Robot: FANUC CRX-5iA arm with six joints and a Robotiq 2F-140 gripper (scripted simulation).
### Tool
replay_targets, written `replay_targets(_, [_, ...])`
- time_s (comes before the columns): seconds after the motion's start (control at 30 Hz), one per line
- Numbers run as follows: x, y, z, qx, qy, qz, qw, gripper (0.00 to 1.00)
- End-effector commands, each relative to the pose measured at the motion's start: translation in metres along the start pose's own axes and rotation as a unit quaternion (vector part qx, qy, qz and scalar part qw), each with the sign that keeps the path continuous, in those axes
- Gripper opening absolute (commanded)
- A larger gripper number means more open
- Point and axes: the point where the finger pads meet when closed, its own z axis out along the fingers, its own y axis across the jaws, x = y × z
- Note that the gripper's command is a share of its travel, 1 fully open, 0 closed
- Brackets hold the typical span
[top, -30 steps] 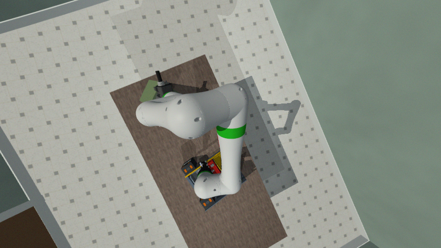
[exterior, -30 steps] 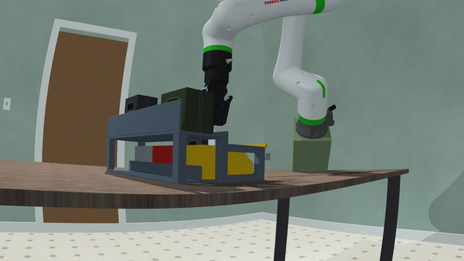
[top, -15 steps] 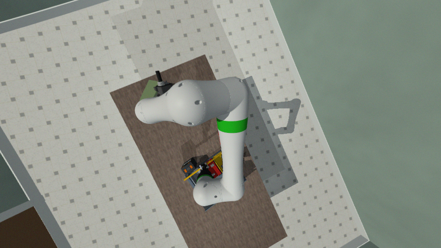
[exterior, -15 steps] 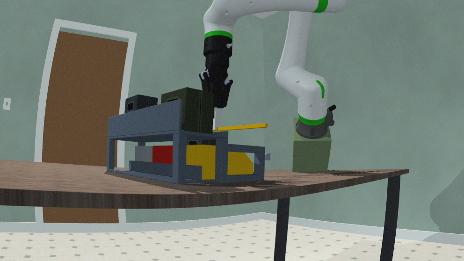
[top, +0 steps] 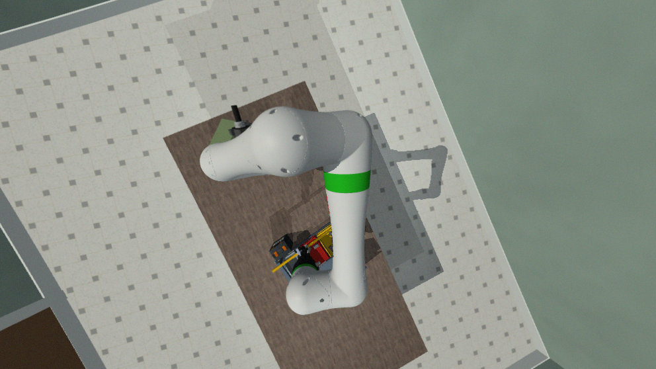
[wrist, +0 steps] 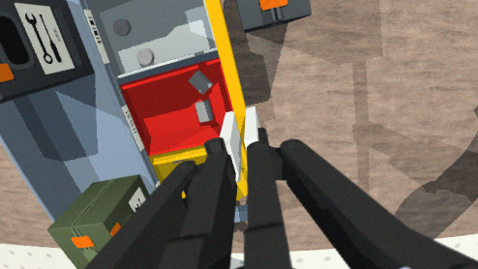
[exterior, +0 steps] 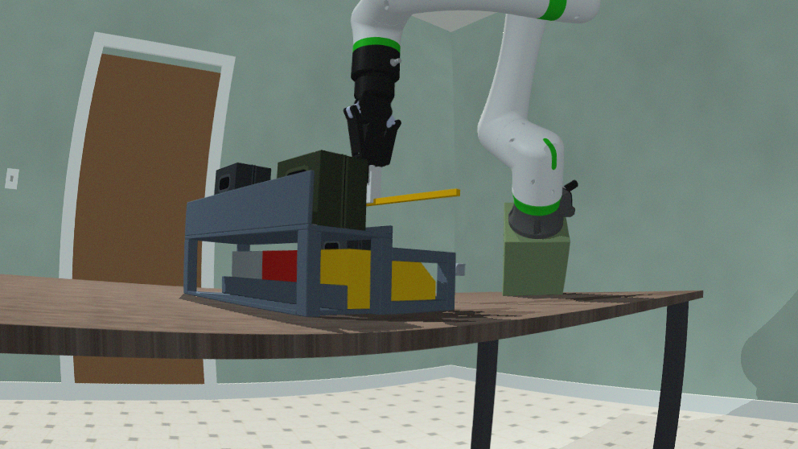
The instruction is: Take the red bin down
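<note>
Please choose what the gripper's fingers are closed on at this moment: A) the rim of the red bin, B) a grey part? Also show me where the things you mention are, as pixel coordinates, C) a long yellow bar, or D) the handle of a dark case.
C: the wrist view shows the yellow bar [top: 283,263] [exterior: 418,196] [wrist: 230,63] running between the gripper's [exterior: 372,195] [wrist: 242,127] pale fingertips.

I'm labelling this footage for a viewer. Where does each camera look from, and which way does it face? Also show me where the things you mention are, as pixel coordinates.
Top: high overhead, facing down at the table [top: 219,192] [exterior: 251,340]; the white arm [top: 348,229] [exterior: 521,72] shows, hand largely hidden.
Exterior: low beside the table, facing roughly level across the shelf [exterior: 248,209]; arm and hand [exterior: 373,167] [wrist: 244,124] show.
Wrist: on the arm's end, facing down past the fingers at the red bin [wrist: 169,116].
Shared: top and wrist both show the yellow bar [top: 284,262] [wrist: 227,63] from above.
</note>
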Motion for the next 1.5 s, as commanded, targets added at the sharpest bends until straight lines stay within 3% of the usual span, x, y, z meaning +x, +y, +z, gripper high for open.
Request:
replay_targets(0.0, [0.0,0.0,0.0,0.0,0.0,0.0,1.0,0.0])
replay_targets(0.2, [0.0,0.0,0.01,0.0,0.0,0.0,1.0,0.0])
replay_targets(1.47, [0.0,0.0,0.017,0.0,0.0,0.0,1.0,0.0])
